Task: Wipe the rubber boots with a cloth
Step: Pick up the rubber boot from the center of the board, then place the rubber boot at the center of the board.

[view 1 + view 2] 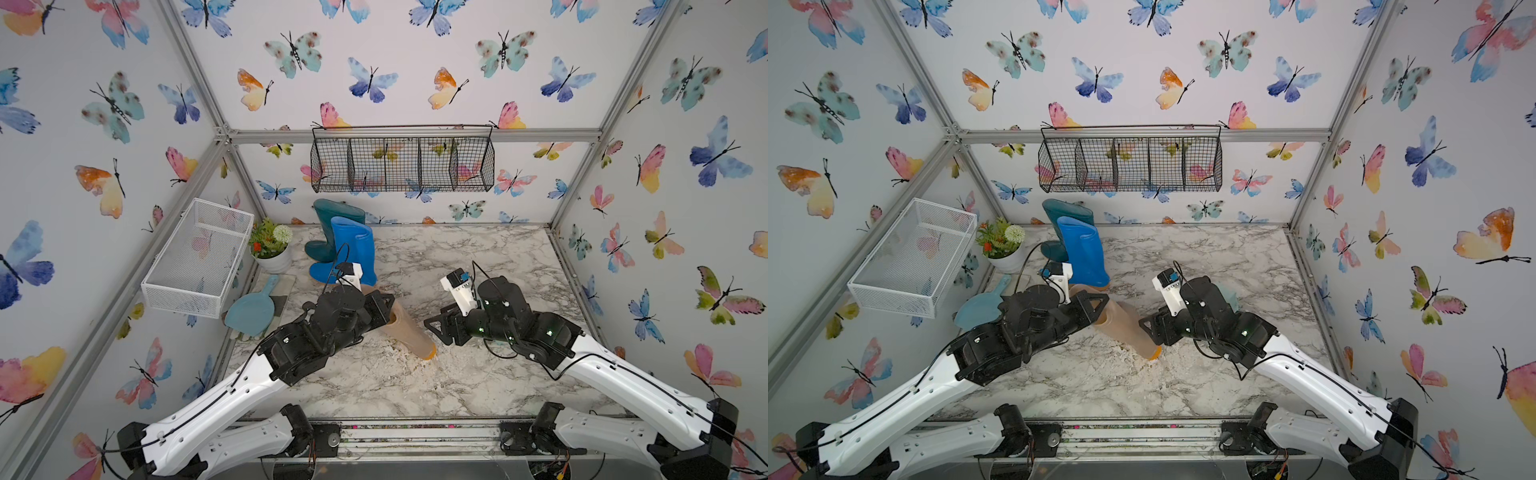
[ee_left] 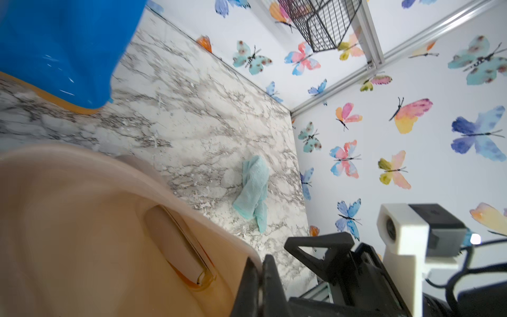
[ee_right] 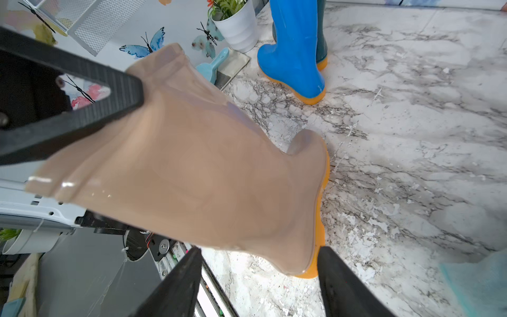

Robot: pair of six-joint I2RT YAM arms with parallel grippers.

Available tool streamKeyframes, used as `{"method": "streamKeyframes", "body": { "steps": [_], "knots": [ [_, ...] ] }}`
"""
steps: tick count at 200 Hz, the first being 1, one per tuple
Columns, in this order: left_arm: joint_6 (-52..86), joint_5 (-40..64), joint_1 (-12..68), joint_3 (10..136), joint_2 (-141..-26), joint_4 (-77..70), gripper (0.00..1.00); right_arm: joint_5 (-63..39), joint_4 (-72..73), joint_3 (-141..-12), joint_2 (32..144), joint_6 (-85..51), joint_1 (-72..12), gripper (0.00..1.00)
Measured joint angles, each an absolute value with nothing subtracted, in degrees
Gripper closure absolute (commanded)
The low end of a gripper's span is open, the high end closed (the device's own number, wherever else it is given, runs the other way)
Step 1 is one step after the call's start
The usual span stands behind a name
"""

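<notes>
Firmly closed, the left gripper [image 1: 385,304] pinches the cuff of the beige boot [image 1: 409,334]. In both top views the boot leans across the middle of the frame, its opening toward the left arm and its orange sole down toward lower centre. The right gripper [image 3: 259,251] has its jaws spread wide and holds nothing — they are to the right of the boot, clear of its toe. The cloth [image 2: 253,192] lies crumpled on the marble table [image 1: 478,257], right of centre and apart from every boot.

Wiping of this boot is over, I judge: the rag is laid aside, and the left arm is putting the boot back. The next move calls for the left arm to stand the beige boot on the table by the other boots and let go.

In a top view only a sliver of cloth [image 1: 1228,293] peeps past the right arm. The dark teal boot [image 1: 330,220] stands toward the table's upper left, mostly behind the blue boot [image 1: 355,249]. Whether the beige sole rests on the table or hangs just clear I cannot tell.
</notes>
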State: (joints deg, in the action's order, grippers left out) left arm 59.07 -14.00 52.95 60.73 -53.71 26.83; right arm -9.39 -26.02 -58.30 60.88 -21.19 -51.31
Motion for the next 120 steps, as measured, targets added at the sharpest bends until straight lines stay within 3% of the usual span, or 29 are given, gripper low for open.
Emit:
{"method": "streamKeyframes", "body": {
  "steps": [63,120],
  "knots": [
    [59.0,-20.6,48.2,66.3,-55.8,33.5,1.00,-11.0,-23.8,-61.9,72.1,-18.3,-53.4,0.28],
    [56.0,-8.9,29.9,65.1,-60.0,29.8,1.00,-14.3,-16.2,-68.7,86.3,-15.9,-53.7,0.24]
  ]
}}
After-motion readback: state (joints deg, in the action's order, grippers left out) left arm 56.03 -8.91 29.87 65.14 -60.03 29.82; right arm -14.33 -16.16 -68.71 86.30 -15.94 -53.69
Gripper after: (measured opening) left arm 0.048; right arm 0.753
